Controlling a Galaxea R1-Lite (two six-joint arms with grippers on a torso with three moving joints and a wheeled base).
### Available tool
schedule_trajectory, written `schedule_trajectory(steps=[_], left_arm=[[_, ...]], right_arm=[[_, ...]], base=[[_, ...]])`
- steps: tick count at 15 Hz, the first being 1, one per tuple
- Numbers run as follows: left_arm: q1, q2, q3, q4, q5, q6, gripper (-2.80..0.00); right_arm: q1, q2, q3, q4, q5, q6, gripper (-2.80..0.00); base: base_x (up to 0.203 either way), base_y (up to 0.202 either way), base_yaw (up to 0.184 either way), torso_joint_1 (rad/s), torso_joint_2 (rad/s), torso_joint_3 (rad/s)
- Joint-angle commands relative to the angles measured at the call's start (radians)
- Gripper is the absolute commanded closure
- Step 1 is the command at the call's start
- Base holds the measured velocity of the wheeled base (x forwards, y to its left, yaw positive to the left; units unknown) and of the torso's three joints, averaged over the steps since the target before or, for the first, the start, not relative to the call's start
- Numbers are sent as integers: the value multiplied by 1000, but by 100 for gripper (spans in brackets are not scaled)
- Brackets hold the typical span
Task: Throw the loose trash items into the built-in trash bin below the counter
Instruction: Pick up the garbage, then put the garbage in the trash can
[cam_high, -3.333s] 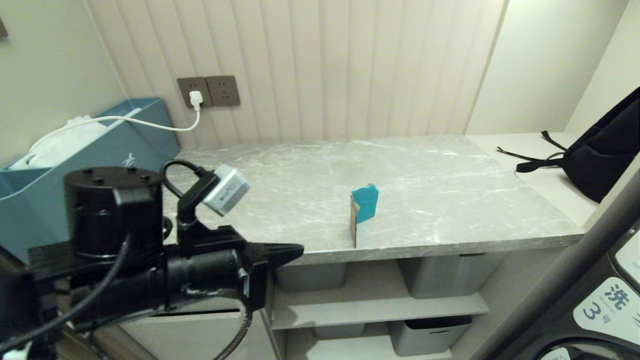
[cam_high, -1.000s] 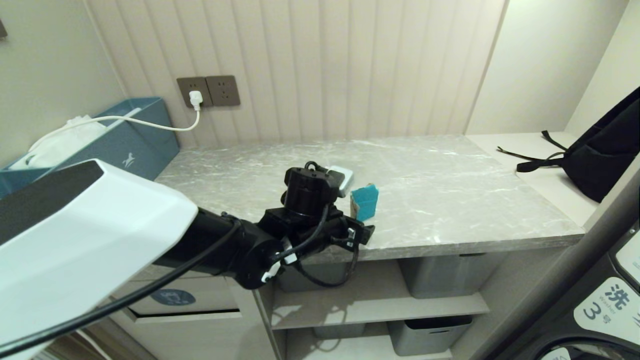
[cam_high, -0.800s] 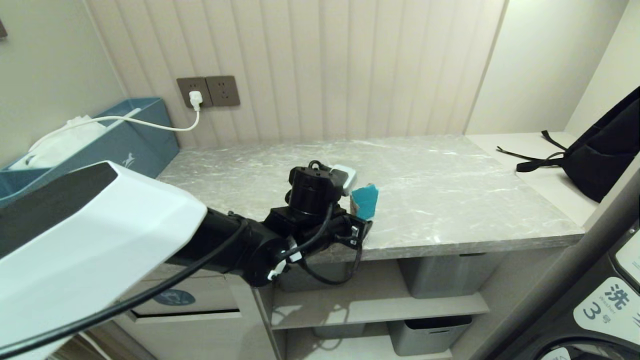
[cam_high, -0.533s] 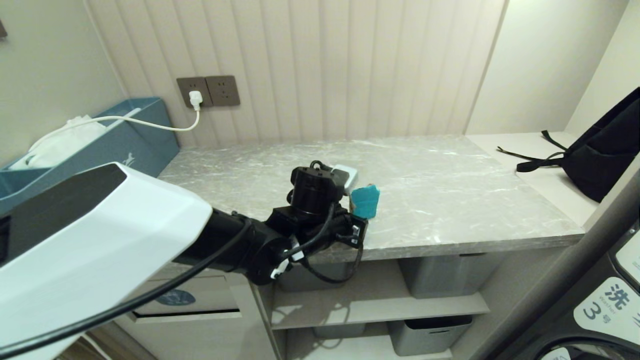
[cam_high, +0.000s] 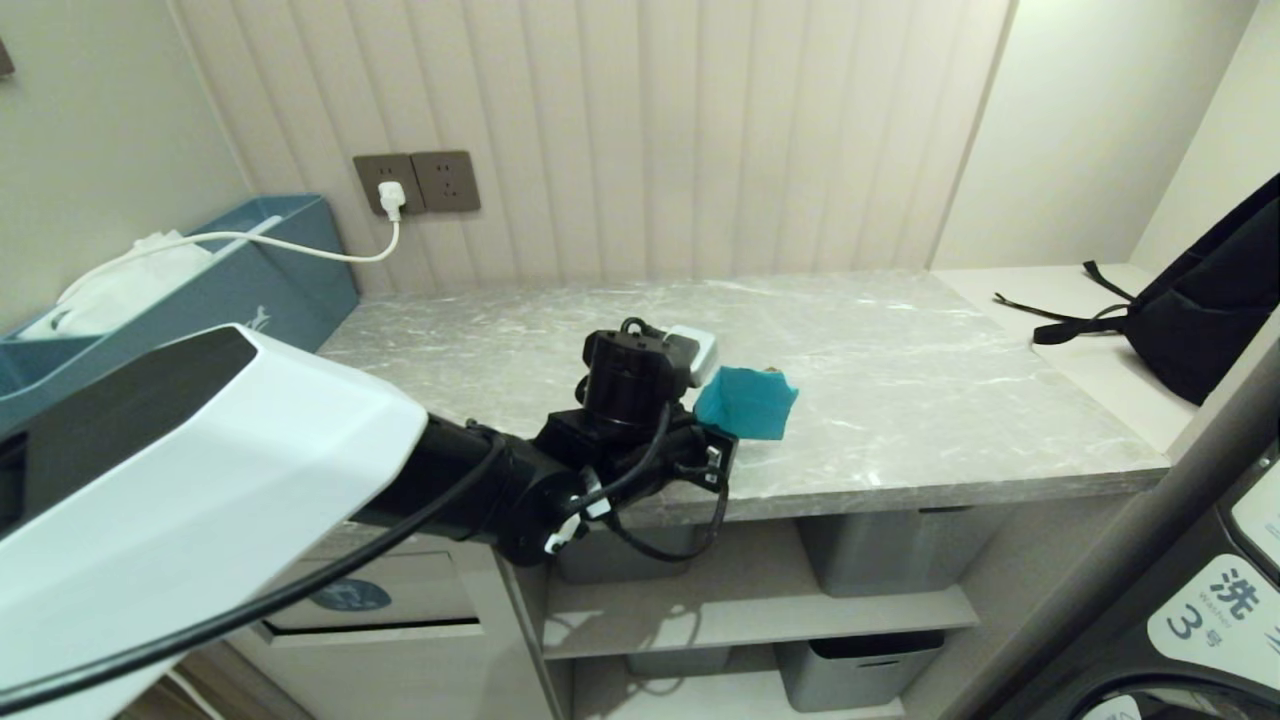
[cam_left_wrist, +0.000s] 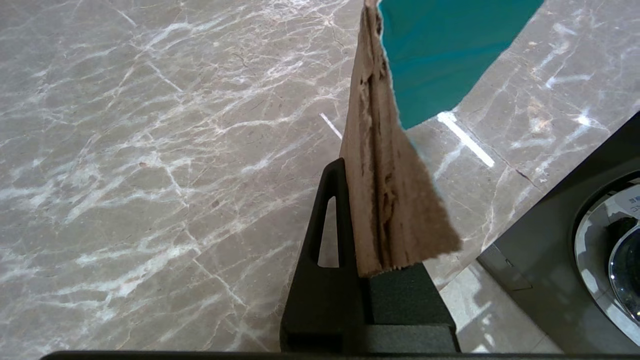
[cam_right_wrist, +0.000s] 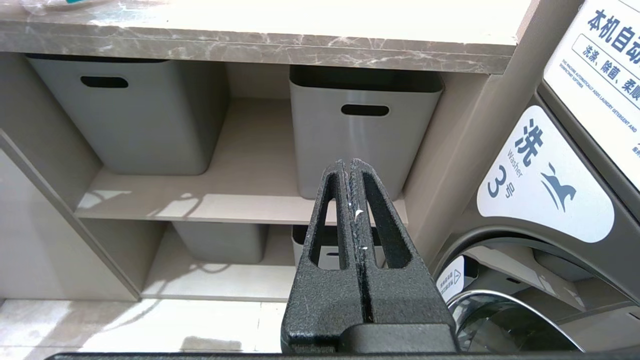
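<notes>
Head view: the left gripper (cam_high: 722, 452) is clamped on the cardboard piece (cam_high: 748, 402) above the counter (cam_high: 900, 400), fingertips hidden behind its own wrist. The trash bin (cam_high: 350, 594) sticker peeks out under the arm. Left wrist view: one finger (cam_left_wrist: 327, 220) shows (the other is behind the card). Right wrist view: the right gripper (cam_right_wrist: 352, 167) is pressed shut, empty, before grey storage bins (cam_right_wrist: 365, 115).

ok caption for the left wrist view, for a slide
Left gripper shut on the teal-and-brown cardboard piece above the marble counter.
</notes>
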Motion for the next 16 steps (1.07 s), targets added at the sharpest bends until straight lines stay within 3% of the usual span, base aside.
schedule_trajectory(steps=[1,5,9,13,16], left_arm=[[0,-12,-1,-2,2,-1,0],[6,-135,24,25,21,-6,0],[61,-384,206,42,30,0,0],[216,-677,405,87,10,1,0],[392,-918,601,150,-66,19,0]], right_arm=[[0,-2,0,0,1,0,0],[0,-2,0,0,1,0,0],[0,-2,0,0,1,0,0],[0,-2,0,0,1,0,0],[0,-2,0,0,1,0,0]], base=[[0,0,0,0,0,0],[0,0,0,0,0,0],[0,0,0,0,0,0],[0,0,0,0,0,0],[0,0,0,0,0,0]])
